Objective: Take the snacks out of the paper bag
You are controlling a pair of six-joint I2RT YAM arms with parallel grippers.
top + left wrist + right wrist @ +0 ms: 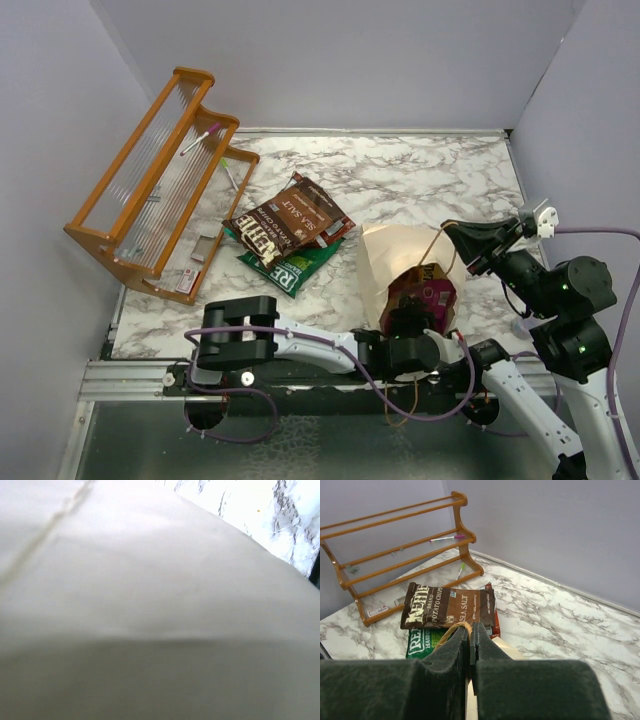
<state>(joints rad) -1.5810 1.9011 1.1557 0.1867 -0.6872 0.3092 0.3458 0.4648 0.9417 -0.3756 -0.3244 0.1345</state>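
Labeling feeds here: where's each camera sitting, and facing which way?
Top external: above, behind; looks down on both arms and the paper bag.
Left wrist: against the paper bag's side; no robot part shows.
Right wrist: over the right gripper, shut on the cord handle, facing the rack.
Top and right wrist share the rack.

My marble table [430, 185] bears a wooden rack [150, 190] along its left edge, snack packets [290, 225] mid-table, and a paper bag [392, 262] by the near edge.
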